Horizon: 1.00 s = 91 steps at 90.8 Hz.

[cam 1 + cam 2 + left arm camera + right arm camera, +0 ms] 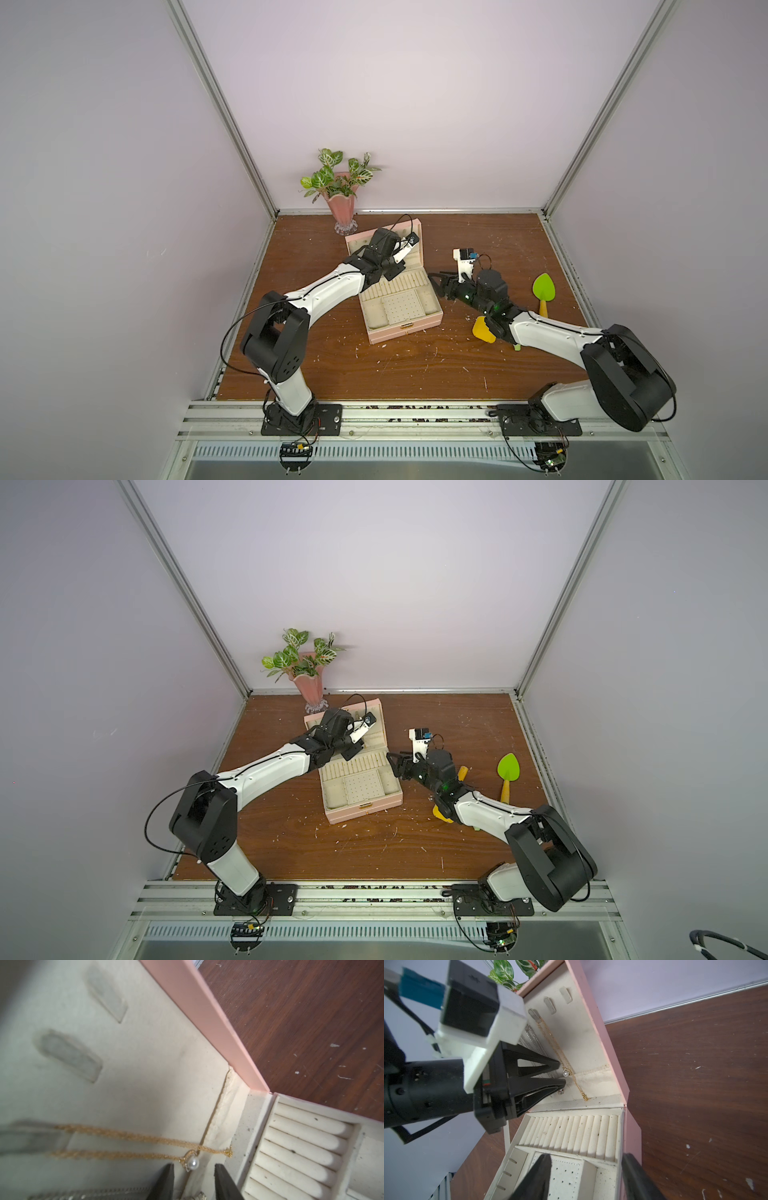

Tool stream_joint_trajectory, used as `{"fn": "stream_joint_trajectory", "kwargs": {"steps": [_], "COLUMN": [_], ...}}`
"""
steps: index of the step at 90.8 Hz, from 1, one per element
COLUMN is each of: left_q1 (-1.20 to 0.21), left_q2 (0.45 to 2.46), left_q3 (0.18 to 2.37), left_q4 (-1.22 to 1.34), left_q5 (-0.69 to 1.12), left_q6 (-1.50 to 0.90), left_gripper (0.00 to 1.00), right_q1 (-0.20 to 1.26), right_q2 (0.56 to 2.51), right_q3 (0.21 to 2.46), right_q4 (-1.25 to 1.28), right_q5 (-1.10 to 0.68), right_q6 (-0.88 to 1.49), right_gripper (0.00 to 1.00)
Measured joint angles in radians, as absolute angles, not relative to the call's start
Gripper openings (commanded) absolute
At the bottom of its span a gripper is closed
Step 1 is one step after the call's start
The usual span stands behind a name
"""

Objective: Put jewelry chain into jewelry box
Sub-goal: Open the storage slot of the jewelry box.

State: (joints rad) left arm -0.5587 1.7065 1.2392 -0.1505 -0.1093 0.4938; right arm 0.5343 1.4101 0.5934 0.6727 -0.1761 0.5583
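We feared the open left end effector (pixel 194 1167) might snag the jewelry chain (pixel 145 1137), hung inside the jewelry box (pixel 207 1012) lid with its bead (pixel 193 1162) at the tips, and pull it out; the right end effector (pixel 586 1157) was open too.

Pale lilac walls (pixel 415 104) close in three sides, joined by aluminium corner posts (pixel 224 108). The brown wood-grain counter (pixel 415 365) is scratched and flecked white. A metal rail (pixel 415 430) edges its front. Light is soft and even.
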Motion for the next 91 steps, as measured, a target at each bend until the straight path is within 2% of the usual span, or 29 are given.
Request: {"fn": "stream_joint_trajectory", "kwargs": {"steps": [33, 69, 91], "left_q1": [-0.579, -0.579, -0.58], "left_q2": [1.746, 1.761, 1.784], "left_q3": [1.28, 1.28, 1.28], "left_q4": [-0.215, -0.241, -0.248], "left_q5": [-0.185, -0.225, -0.256], "left_q6": [0.498, 0.497, 0.497], "left_gripper": [0.35, 0.28, 0.17], "right_q1": [0.519, 0.516, 0.512], "right_q2": [1.41, 1.41, 1.41], "right_q3": [0.579, 0.566, 0.566], "right_q4": [0.697, 0.708, 0.709], "right_q5": [-0.185, -0.2, -0.2], "right_q6": [0.559, 0.559, 0.559], "right_gripper": [0.58, 0.58, 0.58]}}
